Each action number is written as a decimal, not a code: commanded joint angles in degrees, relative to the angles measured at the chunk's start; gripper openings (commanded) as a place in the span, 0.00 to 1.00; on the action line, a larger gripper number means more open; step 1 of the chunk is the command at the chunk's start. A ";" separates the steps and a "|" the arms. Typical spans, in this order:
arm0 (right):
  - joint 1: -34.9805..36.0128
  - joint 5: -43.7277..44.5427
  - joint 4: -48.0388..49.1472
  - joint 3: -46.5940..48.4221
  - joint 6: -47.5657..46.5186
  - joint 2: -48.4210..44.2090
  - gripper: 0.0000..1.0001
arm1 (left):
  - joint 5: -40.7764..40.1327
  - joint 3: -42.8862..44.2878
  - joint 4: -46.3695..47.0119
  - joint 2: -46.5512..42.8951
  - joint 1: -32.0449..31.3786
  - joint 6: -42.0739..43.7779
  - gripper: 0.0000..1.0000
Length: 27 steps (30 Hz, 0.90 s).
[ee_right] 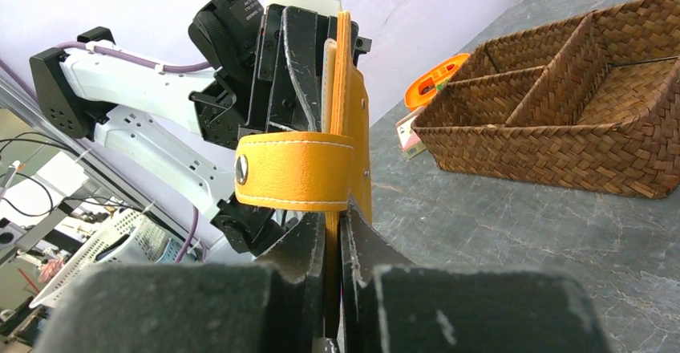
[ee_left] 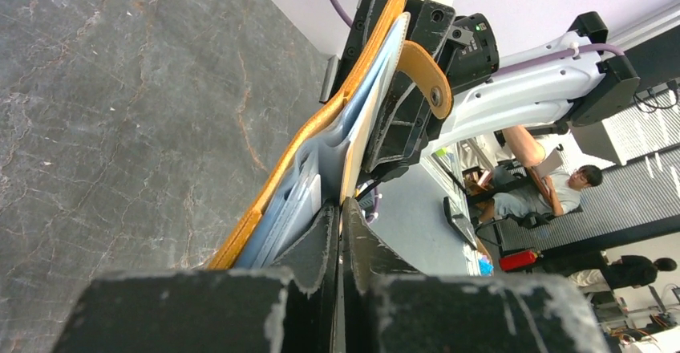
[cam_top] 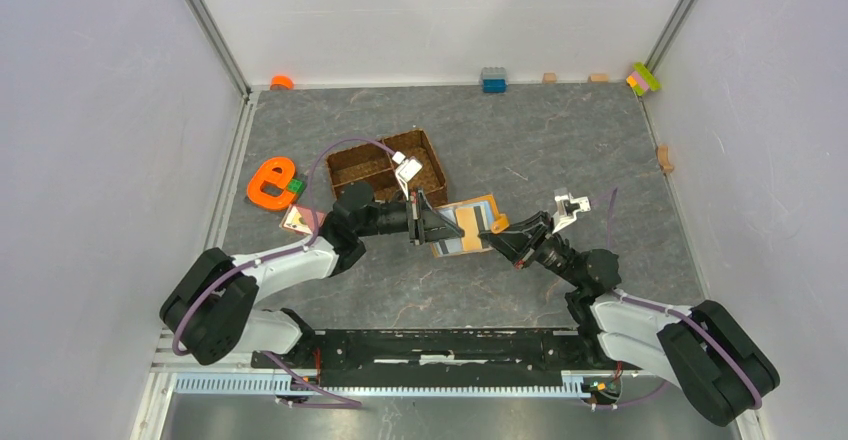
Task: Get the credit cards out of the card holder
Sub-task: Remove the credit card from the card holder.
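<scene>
Left gripper (ee_left: 337, 229): closed, pads pinched on a thin beige edge that runs out of the pale blue lining. We take it for one of the credit cards (ee_left: 362, 140), though the close view does not settle whether it is a card or a flap of the lining.

Right gripper (ee_right: 333, 245): closed on the orange panel of the card holder (cam_top: 468, 228), just below the snap tab (ee_right: 295, 172).

Card holder: open, held roughly flat between the two grippers, near the middle of the table and just in front of the woven divided tray (ee_right: 561, 112).

Bearing: we read the holder's long axis as running straight from one gripper to the other, with the cards lying along it. The left gripper sits at the card end, the right at the tab end.

Next move, as we judge it: the left arm draws the card back along that axis, away from the right gripper, which anchors the holder.
</scene>
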 commanded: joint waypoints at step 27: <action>-1.46 6.01 -6.22 -0.60 -4.35 -8.25 0.03 | -4.35 1.65 -6.36 -4.36 0.08 4.81 0.05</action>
